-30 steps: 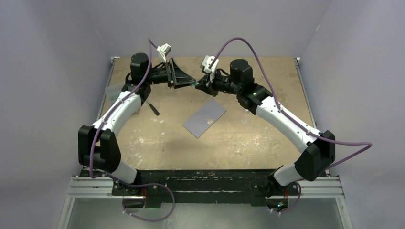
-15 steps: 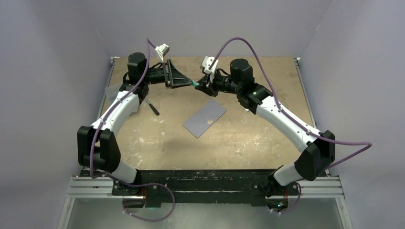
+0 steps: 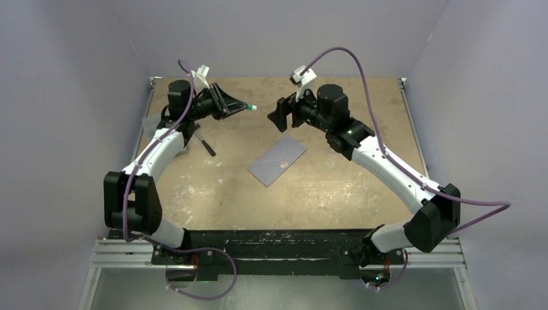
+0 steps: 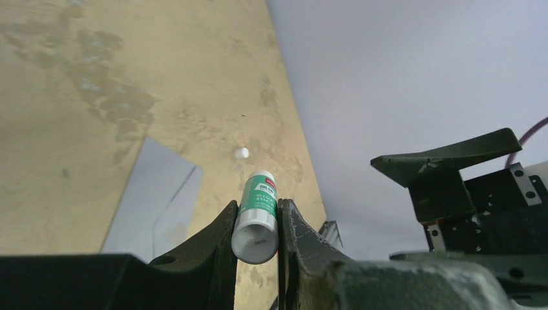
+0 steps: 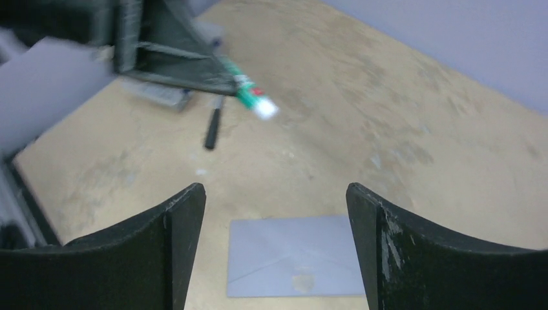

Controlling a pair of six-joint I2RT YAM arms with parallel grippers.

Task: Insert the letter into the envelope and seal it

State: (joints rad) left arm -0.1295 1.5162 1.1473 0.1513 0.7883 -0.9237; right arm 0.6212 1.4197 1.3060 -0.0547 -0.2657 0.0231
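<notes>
Our left gripper (image 4: 256, 240) is clamping a green-and-white glue stick (image 4: 257, 213) between its two dark fingers. We are holding it in the air at the upper left of the overhead view, with the stick's white tip pointing toward the middle of the frame. Our right gripper (image 5: 274, 194) is standing wide apart and gripping nothing. We are hovering it at the upper centre of the overhead view, facing the glue stick across a clear gap.

We are seeing the envelope (image 3: 278, 159) lying flat and at a slant on the table (image 3: 310, 194) in the middle of the overhead view, below the two grippers and touching neither. In the right wrist view it is showing at the bottom centre, with its triangular flap folded down and a small pale mark at the flap's point. A black pen-like tool (image 3: 207, 145) is lying on the table at the left, near the left arm. A small white cap (image 4: 241, 153) is resting on the table beyond the envelope in the left wrist view.
</notes>
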